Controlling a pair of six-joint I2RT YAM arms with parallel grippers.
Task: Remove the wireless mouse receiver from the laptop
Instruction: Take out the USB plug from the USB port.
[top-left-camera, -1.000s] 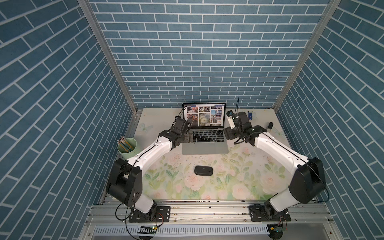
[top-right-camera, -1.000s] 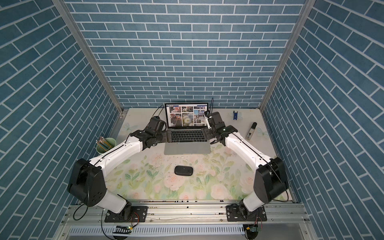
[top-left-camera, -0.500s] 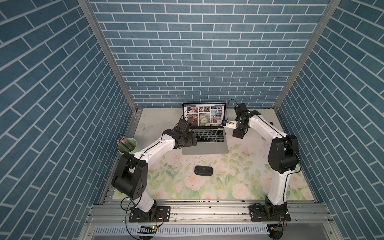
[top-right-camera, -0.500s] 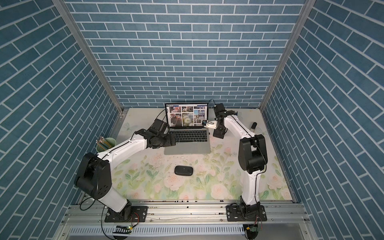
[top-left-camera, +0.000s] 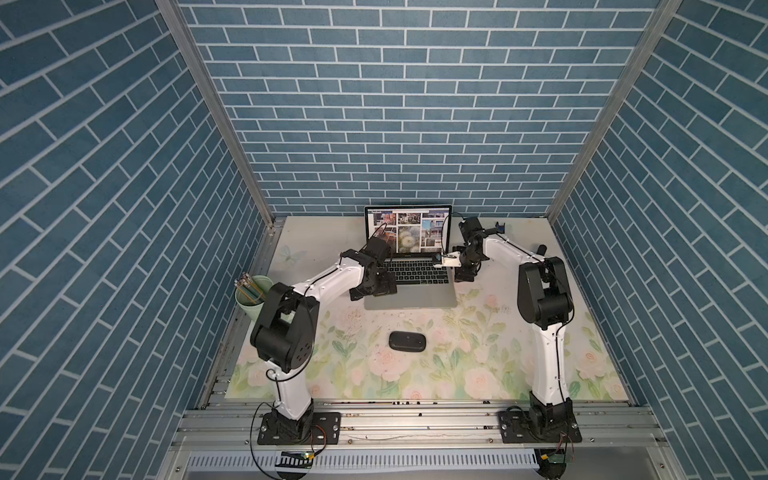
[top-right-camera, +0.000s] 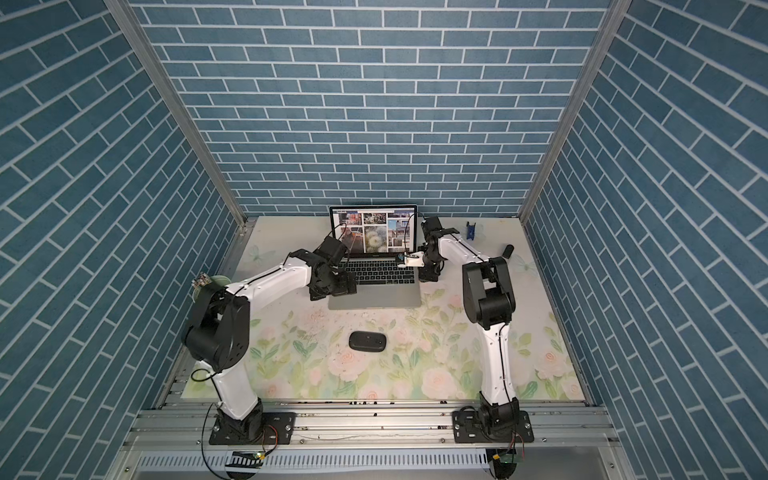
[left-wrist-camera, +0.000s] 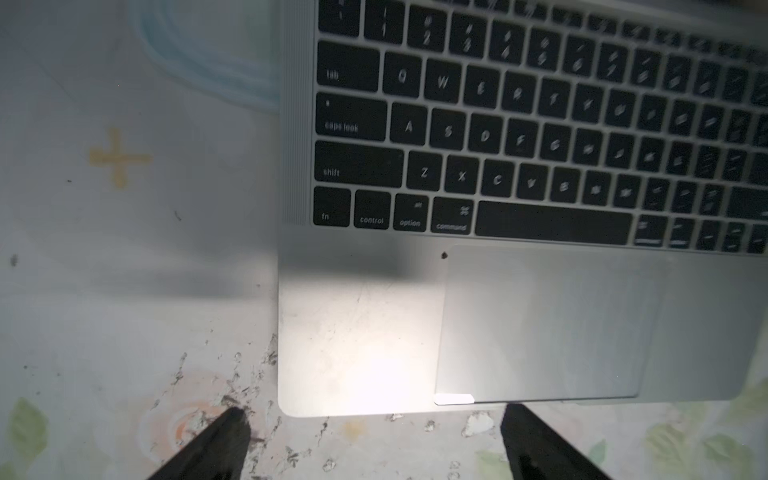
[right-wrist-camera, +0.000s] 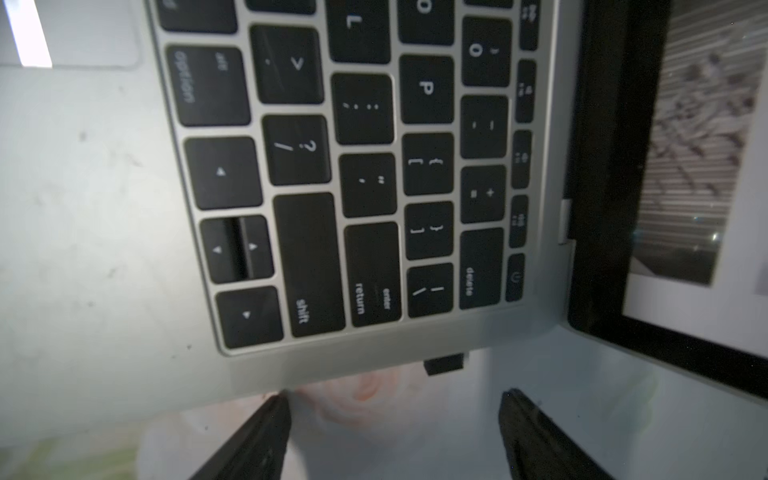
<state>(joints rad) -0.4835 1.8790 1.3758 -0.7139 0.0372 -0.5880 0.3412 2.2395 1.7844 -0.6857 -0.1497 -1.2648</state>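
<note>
"Pulling begun yet?"
"No. The wireless mouse receiver (right-wrist-camera: 444, 363) sits plugged into the laptop (right-wrist-camera: 124, 208), just ahead of the right tool (right-wrist-camera: 395, 397), which gapes empty. So does the left tool (left-wrist-camera: 374, 409)."

Both top views look down from high in front over our whole table (top-left-camera: 457, 374). Our wrist views sit close above opposite sides of the laptop (left-wrist-camera: 357, 332), both catching its keyboard (right-wrist-camera: 365, 178).
</note>
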